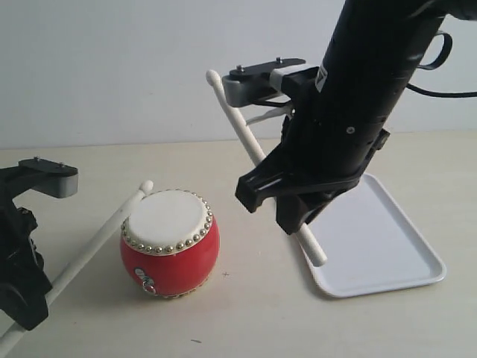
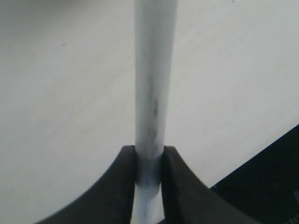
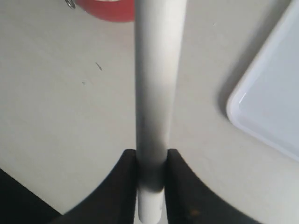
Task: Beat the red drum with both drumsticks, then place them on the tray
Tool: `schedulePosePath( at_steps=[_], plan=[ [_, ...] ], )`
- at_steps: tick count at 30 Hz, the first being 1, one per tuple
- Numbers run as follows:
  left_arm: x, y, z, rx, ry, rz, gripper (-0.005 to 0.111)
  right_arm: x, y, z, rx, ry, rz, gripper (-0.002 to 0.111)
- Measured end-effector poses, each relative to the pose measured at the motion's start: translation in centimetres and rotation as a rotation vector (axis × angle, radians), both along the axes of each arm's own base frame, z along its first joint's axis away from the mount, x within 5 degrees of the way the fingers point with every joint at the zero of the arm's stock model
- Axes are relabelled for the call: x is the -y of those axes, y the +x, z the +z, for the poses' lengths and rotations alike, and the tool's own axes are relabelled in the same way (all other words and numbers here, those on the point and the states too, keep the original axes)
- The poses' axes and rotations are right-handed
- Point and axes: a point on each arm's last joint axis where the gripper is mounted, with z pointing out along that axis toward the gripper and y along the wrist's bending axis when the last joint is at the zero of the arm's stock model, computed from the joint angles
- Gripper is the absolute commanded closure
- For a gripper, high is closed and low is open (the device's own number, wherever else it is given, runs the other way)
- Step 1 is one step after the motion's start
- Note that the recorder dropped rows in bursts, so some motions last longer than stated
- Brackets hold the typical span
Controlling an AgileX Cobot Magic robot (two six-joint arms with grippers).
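Observation:
The red drum (image 1: 170, 242) with its cream head stands on the table left of centre; its red edge (image 3: 110, 9) also shows in the right wrist view. My left gripper (image 1: 41, 298) (image 2: 149, 161) is shut on one drumstick (image 1: 97, 242) (image 2: 154, 84), whose rounded tip lies by the drum head's far-left rim. My right gripper (image 1: 279, 205) (image 3: 152, 163) is shut on the other drumstick (image 1: 246, 130) (image 3: 159, 70), held up steeply with its tip raised above and behind the drum. The white tray (image 1: 402, 276) (image 3: 275, 102) lies to the right, under the right arm.
The pale table runs back to a plain light wall. A dark strip (image 2: 266, 177) beyond the table edge shows in the left wrist view. The right arm's black body (image 1: 365, 82) hangs over the tray's left part.

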Motion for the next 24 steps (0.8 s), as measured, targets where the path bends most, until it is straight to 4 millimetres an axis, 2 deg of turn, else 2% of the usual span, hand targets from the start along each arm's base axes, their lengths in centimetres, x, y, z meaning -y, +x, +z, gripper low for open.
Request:
schedulePosePath(
  at_steps=[8, 13, 15, 18, 21, 24],
  plan=[
    [0.5, 1.6, -0.6, -0.018, 0.006, 0.000, 0.107, 0.3, -0.1, -0.4, -0.011, -0.012, 0.008, 0.108],
    [1.1, 3.0, -4.7, -0.156, 0.050, 0.002, 0.107, 0.3, -0.1, -0.4, -0.010, -0.013, 0.013, 0.108],
    [1.2, 3.2, -5.5, -0.180, 0.057, 0.003, 0.107, 0.3, -0.1, -0.4, -0.010, -0.013, 0.013, 0.108],
    [1.3, 3.5, -4.3, -0.134, 0.041, 0.003, 0.107, 0.3, -0.1, -0.4, -0.008, -0.014, 0.022, 0.108],
    [1.3, 3.6, -1.3, -0.027, 0.001, 0.004, 0.107, 0.4, 0.0, -0.5, 0.010, -0.036, 0.032, 0.108],
    [1.3, 2.7, 1.7, 0.060, -0.064, 0.013, 0.107, 1.2, 0.6, -0.3, 0.026, -0.050, 0.015, 0.108]
  ],
)
